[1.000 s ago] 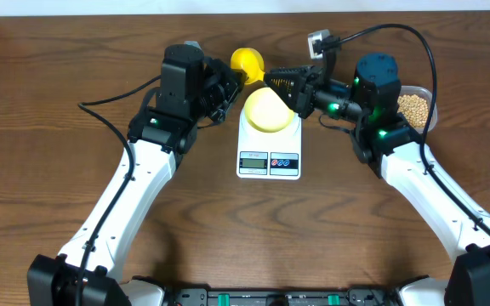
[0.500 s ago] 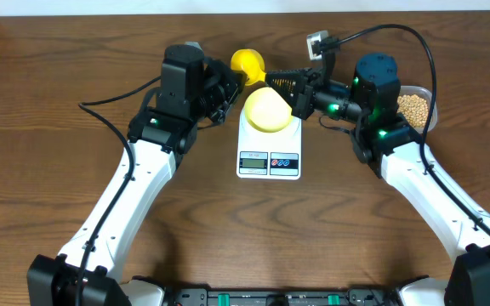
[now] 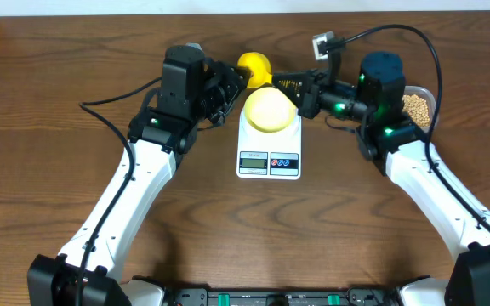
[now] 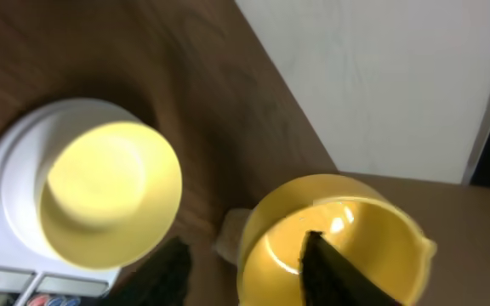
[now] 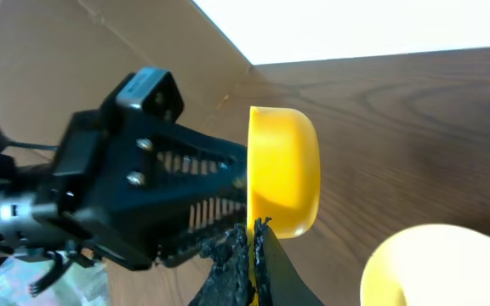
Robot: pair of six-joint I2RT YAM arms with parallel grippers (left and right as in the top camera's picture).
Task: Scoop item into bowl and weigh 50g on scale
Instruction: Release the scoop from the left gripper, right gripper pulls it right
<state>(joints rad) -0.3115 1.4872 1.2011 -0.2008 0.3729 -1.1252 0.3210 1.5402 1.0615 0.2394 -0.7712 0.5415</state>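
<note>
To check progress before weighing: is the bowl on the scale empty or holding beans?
Empty: the bowl on the scale shows only its bare pale-yellow surface, nothing inside.

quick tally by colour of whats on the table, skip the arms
yellow: 2 (scoop, bowl)
white: 1 (scale)
clear: 1 (tub of beans)
total: 4
</note>
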